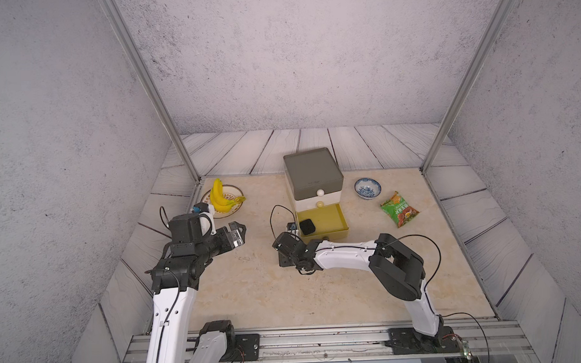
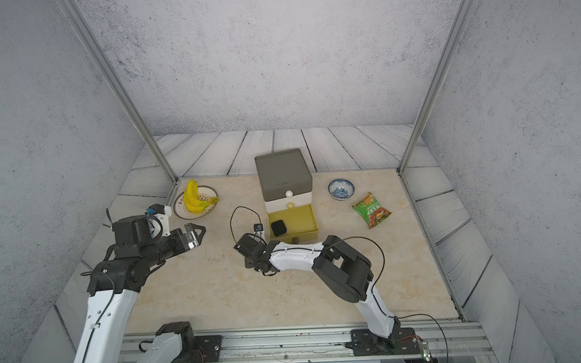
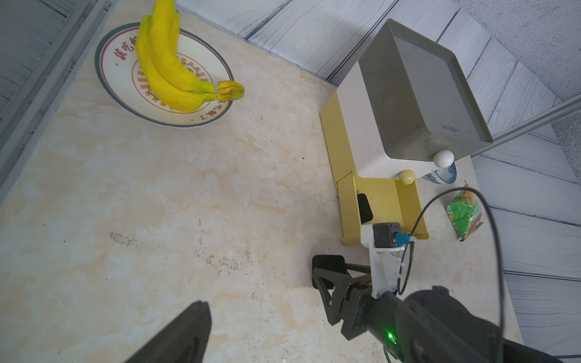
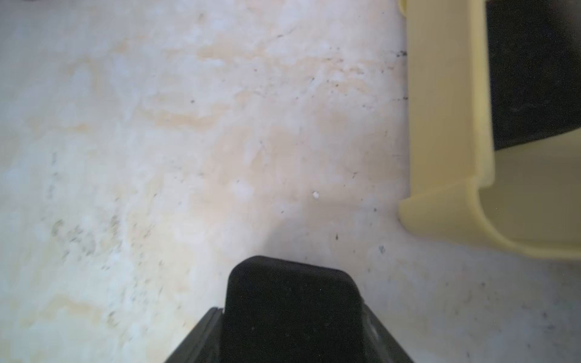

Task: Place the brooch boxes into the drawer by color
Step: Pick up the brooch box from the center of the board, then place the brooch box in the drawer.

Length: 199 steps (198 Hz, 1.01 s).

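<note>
Between the right gripper's (image 1: 285,257) closed jaws sits a black matte rounded-corner brooch box (image 4: 292,301); beside it, the open yellow plastic drawer (image 4: 440,125). The left gripper (image 1: 240,235) gapes wide, empty.

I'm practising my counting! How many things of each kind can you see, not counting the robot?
Black boxes: 2
Banana bunch: 1
Plate: 1
Bowl: 1
Snack packet: 1
Drawer cabinet: 1
Total: 7

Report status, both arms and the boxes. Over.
Left gripper open above table. Right gripper shut on black box, low beside yellow drawer. Drawer open, second black box inside. Its side wall in between.
</note>
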{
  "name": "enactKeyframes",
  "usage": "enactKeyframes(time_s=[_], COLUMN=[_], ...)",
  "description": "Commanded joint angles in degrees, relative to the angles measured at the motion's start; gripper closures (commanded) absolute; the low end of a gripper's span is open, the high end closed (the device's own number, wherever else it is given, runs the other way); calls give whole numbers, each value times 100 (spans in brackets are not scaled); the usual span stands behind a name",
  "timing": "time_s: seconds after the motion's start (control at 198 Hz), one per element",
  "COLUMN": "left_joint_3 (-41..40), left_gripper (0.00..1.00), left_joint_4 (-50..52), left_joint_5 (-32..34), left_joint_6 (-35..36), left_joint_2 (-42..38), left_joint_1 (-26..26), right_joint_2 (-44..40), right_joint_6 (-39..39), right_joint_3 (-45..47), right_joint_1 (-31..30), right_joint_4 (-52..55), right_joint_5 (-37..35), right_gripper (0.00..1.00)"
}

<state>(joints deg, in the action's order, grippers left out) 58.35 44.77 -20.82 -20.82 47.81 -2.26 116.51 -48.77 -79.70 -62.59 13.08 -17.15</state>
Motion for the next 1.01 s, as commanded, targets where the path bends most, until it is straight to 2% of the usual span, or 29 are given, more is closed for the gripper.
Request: enactKeyframes(time_s=[0.0,0.263,0.379,0.445,0.642,0.789,1.001], left_joint_3=[192,220,229,230,166,133,139], left_gripper=[2,2,2,2,2,2,2], left_joint_4=[58,-32,-50,-52,-224,-311,-311], left_joint_5=[-34,-150,-159,-155,-210,-228,-212], left_joint_6=[-62,-304,-337,-354,-488,-522,-490], left_joint_2=[-105,-110,-106,-106,-89,-31,48], left_joint_1=[-77,-77,-76,-78,-72,-68,-70], right_joint_2=[-764,-2379,-2930,-3075,-2846,-2323,-1628], right_joint_6=[406,1413,1794,2032,2819,3154,3275], right_joint_3=[372,1323,1757,1907,1831,1532,1372], right_joint_1=[-43,107,660,1095,2007,2278,2465], right_joint_4=[-425,-420,-343,-300,-76,-29,-558], right_joint_5=[-67,-951,-683,-273,357,526,640], right_gripper=[56,56,56,56,56,56,56])
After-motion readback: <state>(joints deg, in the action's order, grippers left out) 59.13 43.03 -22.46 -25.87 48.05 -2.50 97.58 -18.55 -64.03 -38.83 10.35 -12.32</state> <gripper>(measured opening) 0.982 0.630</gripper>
